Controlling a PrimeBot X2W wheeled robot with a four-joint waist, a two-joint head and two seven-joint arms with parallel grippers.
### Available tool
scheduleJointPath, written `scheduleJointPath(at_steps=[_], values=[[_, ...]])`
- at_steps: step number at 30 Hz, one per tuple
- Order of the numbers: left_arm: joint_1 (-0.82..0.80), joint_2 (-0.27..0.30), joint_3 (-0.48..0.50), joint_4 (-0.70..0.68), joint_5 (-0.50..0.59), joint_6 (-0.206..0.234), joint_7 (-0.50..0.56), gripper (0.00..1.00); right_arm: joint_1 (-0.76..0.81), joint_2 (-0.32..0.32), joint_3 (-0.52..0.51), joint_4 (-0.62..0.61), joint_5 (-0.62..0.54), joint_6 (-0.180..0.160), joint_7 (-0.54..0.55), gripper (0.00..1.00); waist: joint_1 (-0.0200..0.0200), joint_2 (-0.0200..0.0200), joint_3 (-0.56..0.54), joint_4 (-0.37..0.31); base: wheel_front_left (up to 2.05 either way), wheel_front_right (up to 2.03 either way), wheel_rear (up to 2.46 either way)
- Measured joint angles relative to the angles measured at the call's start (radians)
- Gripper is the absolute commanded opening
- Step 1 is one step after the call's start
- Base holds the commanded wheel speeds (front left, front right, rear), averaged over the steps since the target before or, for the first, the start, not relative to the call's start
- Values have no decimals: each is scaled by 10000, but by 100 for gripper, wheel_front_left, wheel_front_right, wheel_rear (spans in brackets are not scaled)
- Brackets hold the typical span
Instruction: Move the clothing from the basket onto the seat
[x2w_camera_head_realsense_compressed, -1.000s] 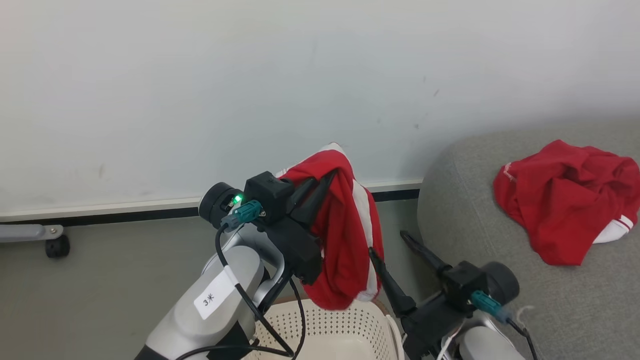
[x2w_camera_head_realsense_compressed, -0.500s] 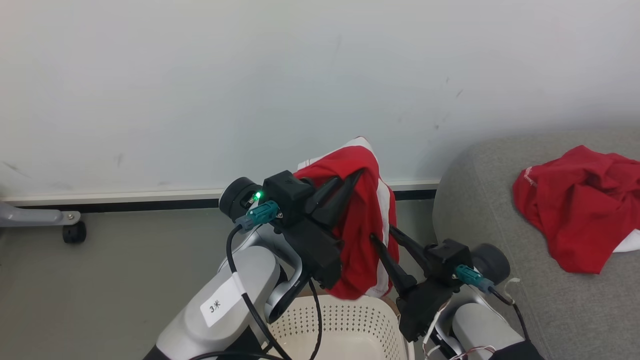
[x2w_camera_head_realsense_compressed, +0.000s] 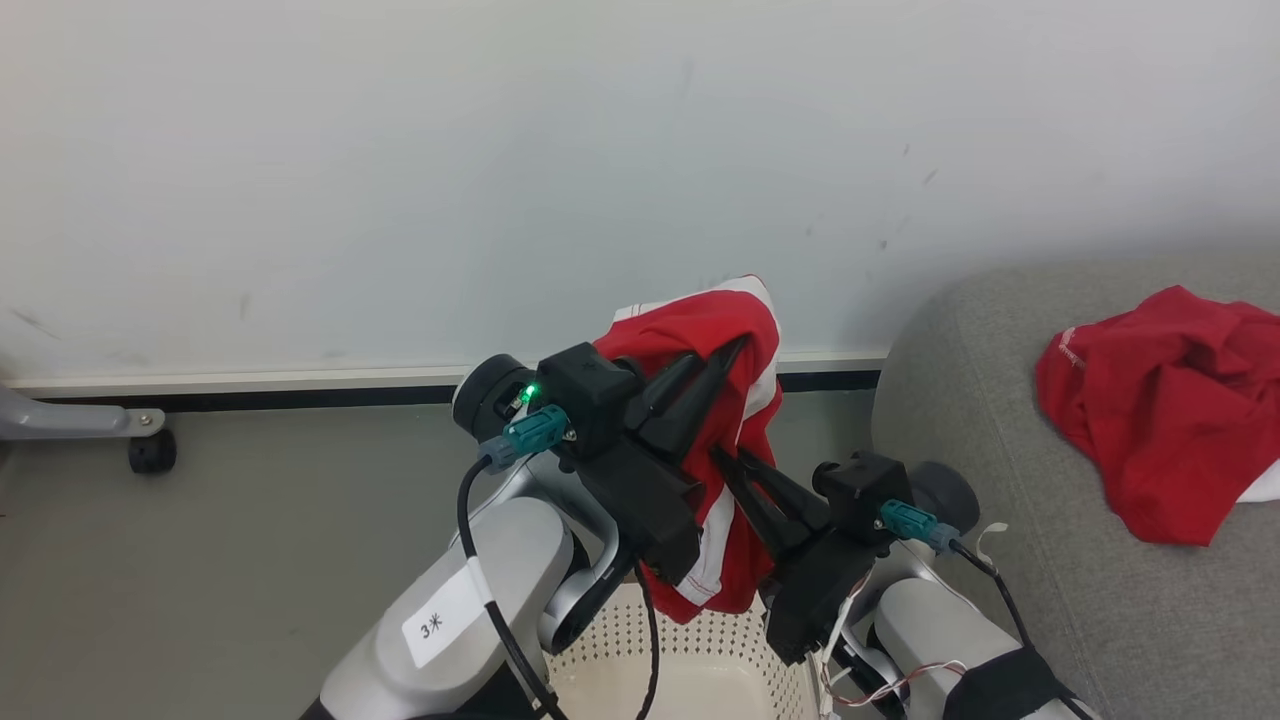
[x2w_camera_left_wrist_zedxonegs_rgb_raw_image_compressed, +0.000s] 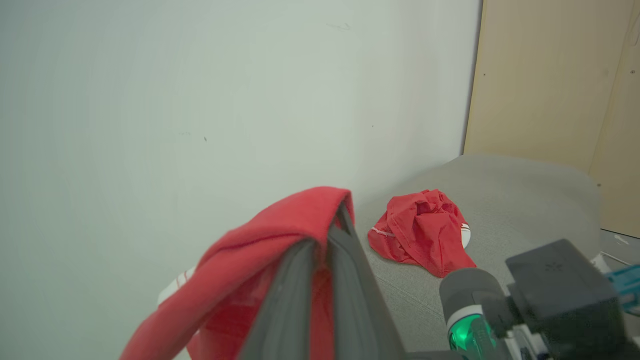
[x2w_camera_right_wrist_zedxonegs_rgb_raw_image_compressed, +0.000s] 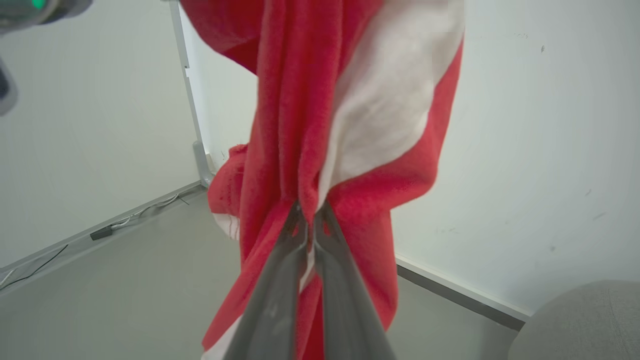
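A red garment with white stripes (x2w_camera_head_realsense_compressed: 735, 335) hangs in the air above the cream basket (x2w_camera_head_realsense_compressed: 690, 665). My left gripper (x2w_camera_head_realsense_compressed: 722, 352) is shut on its top fold, and the wrist view shows red cloth (x2w_camera_left_wrist_zedxonegs_rgb_raw_image_compressed: 280, 220) draped over the closed fingers (x2w_camera_left_wrist_zedxonegs_rgb_raw_image_compressed: 345, 260). My right gripper (x2w_camera_head_realsense_compressed: 728, 462) is shut on the hanging cloth lower down; its wrist view shows the fingertips (x2w_camera_right_wrist_zedxonegs_rgb_raw_image_compressed: 302, 220) pinching red and white fabric (x2w_camera_right_wrist_zedxonegs_rgb_raw_image_compressed: 350, 115). A second red garment (x2w_camera_head_realsense_compressed: 1165, 410) lies crumpled on the grey seat (x2w_camera_head_realsense_compressed: 960, 400) at the right, also on the seat cushion (x2w_camera_left_wrist_zedxonegs_rgb_raw_image_compressed: 500, 200) as a red heap (x2w_camera_left_wrist_zedxonegs_rgb_raw_image_compressed: 422, 230).
A white wall with a dark baseboard (x2w_camera_head_realsense_compressed: 300, 395) runs behind. A grey frame leg with a black caster (x2w_camera_head_realsense_compressed: 150, 450) stands at the left on the grey floor (x2w_camera_head_realsense_compressed: 250, 550). A beige panel (x2w_camera_left_wrist_zedxonegs_rgb_raw_image_compressed: 555, 80) rises behind the seat.
My right gripper moved left to the hanging garment and shut on it. The head camera shifted, so the seat sits further right in the picture.
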Motion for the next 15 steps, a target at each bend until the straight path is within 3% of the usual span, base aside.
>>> scheduleJointPath(at_steps=[7,10,11,12,13,15], values=[[454,157,303,-27,-169,238,-2,0,-207,0,-29,226,247,4,0,0,0,0,59,-250,0,0,0],[723,360,477,-8,-370,353,-17,47,-305,-2,-234,339,247,6,0,0,0,0,68,-417,0,0,0],[833,420,527,6,-393,360,-19,66,-323,-8,-316,328,247,4,0,0,0,0,69,-480,0,0,0],[953,470,568,6,-414,397,-48,94,-328,-27,-395,297,247,6,0,0,0,0,69,-549,0,0,0],[1063,512,589,10,-430,443,-71,100,-329,-63,-454,255,247,6,0,0,0,0,68,-620,0,0,0],[1261,575,623,6,-449,447,-107,100,-331,-240,-579,132,247,6,0,0,0,0,65,-773,0,0,0]])
